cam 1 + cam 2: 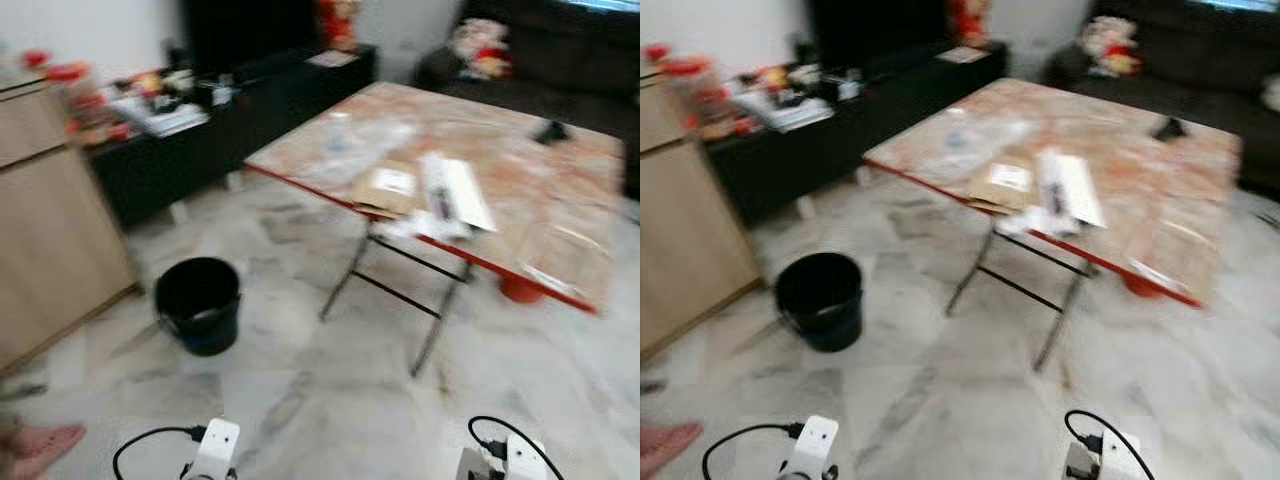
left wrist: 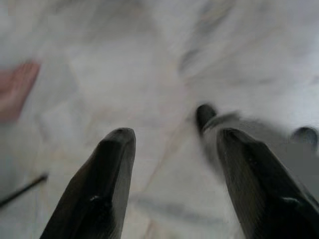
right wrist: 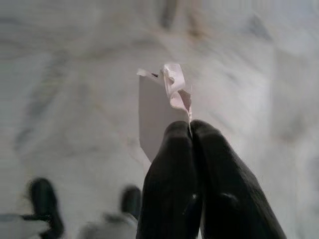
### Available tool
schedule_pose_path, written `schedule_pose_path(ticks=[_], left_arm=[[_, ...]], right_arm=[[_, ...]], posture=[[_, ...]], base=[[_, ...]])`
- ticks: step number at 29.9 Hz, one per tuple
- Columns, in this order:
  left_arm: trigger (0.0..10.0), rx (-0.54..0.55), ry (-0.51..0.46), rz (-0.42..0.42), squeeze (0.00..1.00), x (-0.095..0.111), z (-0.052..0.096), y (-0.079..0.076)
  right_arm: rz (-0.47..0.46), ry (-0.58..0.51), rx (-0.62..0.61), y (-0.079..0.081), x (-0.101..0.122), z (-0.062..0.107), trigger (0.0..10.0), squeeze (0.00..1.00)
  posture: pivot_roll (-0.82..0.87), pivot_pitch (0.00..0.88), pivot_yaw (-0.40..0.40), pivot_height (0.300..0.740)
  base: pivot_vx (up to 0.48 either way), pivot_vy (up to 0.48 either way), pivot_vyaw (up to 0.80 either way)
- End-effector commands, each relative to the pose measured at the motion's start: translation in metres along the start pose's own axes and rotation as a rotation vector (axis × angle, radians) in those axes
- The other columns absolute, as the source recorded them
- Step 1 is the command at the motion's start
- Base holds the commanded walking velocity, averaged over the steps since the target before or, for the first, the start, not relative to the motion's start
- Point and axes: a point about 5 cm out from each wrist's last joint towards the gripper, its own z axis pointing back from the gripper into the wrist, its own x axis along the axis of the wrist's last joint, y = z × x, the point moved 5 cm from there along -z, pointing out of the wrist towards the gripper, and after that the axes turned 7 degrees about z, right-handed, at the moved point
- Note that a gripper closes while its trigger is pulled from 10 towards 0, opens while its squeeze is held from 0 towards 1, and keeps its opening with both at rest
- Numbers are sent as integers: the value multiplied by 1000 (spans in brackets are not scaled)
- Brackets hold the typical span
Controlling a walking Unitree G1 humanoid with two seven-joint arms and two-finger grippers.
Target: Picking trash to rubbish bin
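Note:
A black round rubbish bin stands on the marble floor to my front left, beside the wooden cabinet. My right gripper is shut on a thin piece of white paper trash, which sticks out past the fingertips above the floor. My left gripper hangs open over bare floor with nothing between its fingers. Both wrists show at the bottom edge of the eye views, low and well short of the bin. More papers and packets lie on the folding table ahead.
A folding table with a red edge and metal legs stands ahead to the right. A wooden cabinet is at the left, a black TV bench behind, a dark sofa at the back. A person's bare foot is at bottom left.

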Motion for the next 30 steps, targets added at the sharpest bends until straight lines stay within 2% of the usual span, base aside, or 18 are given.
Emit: schedule_pose_path(ticks=[1, 3, 14, 27, 30], left_arm=[[10000, -6, -4, -18, 0, 5, -1, -2], [10000, -7, -2, -21, 0, 4, -1, -2], [10000, -10, 0, -18, 0, 2, 0, -4], [10000, -3, 3, -6, 0, 1, 0, -2], [10000, -1, 7, -2, 0, -1, 0, -1]], right_arm=[[2, 8, -11, -5, -3, 1, 10000, 0], [28, 7, -12, -5, -3, 1, 10000, 0], [57, 16, -9, -5, -5, 1, 10000, 0], [36, 10, 1, -4, -6, 2, 10000, 0], [38, 10, 4, -3, -6, 2, 10000, 0]], posture=[[76, 0, -68, 740], [76, 0, -68, 740], [80, 0, -75, 740], [79, 0, -85, 740], [80, 0, -90, 740]], base=[[409, 0, 0], [409, 0, 0], [409, 0, 800], [407, 0, 800], [398, 0, 323]])
